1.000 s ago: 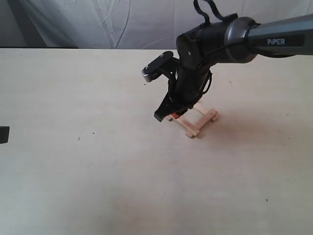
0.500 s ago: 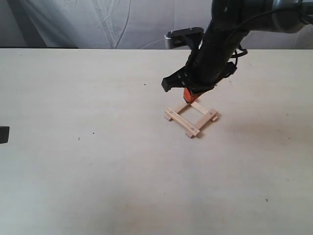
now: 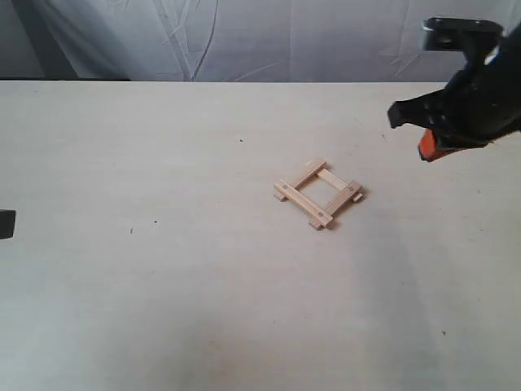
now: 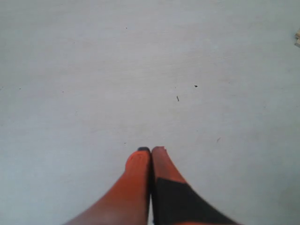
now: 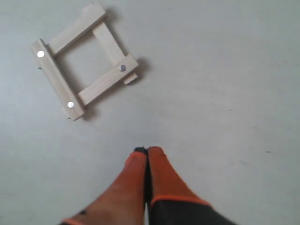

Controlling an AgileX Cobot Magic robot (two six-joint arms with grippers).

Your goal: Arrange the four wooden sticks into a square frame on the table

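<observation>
This looks like a robot test bench in a lab or studio, not a lived-in room. A broad, plain, pale table [image 3: 146, 293] stretches under and ahead of the orange fingers [image 5: 133, 183] in both wrist views, marked by only a few dark specks. Far beyond the fingers, a creased white cloth [image 3: 244, 37] hangs as a backdrop behind the table, and the black right gripper [image 3: 427, 153] hovers over it.

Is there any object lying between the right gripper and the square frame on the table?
Nothing visible does. In the right wrist view, only table surface lies between the right gripper, its jaws shut, and the square frame.
</observation>
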